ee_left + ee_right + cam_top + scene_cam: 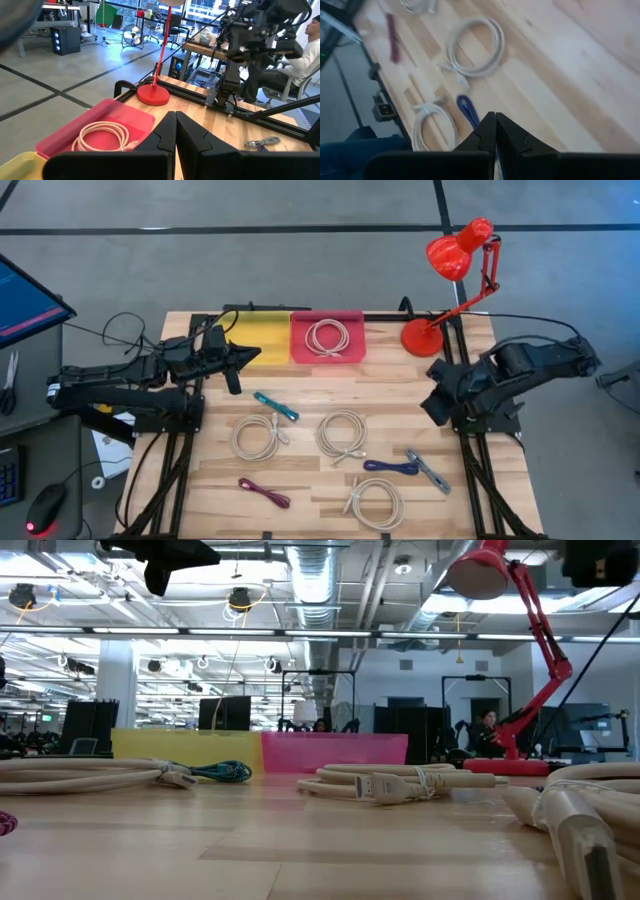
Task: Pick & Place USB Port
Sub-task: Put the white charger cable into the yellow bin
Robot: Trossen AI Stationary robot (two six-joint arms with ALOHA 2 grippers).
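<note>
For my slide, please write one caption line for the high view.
The left arm waits and the right arm moves, both with shut claws, left claw near the yellow tray, right claw at the table's right; one cable coil lies in the pink tray.

The wooden slatted bench (330,395) has a bare strip running across its middle, between the trays at the far edge and the cables nearer the front. Against the far edge stand the yellow plastic tray (262,337) and the pink plastic tray (327,337), touching each other; the red desk lamp (450,290) blocks the far right corner. Three coiled cream cables (342,433) crowd the front half, with a teal cable (275,406), a maroon cable (264,493) and a blue cable (392,467) between them. The left pincer (238,357), shut, hangs over the far left part; the right pincer (433,406), shut, over the right edge.
</note>
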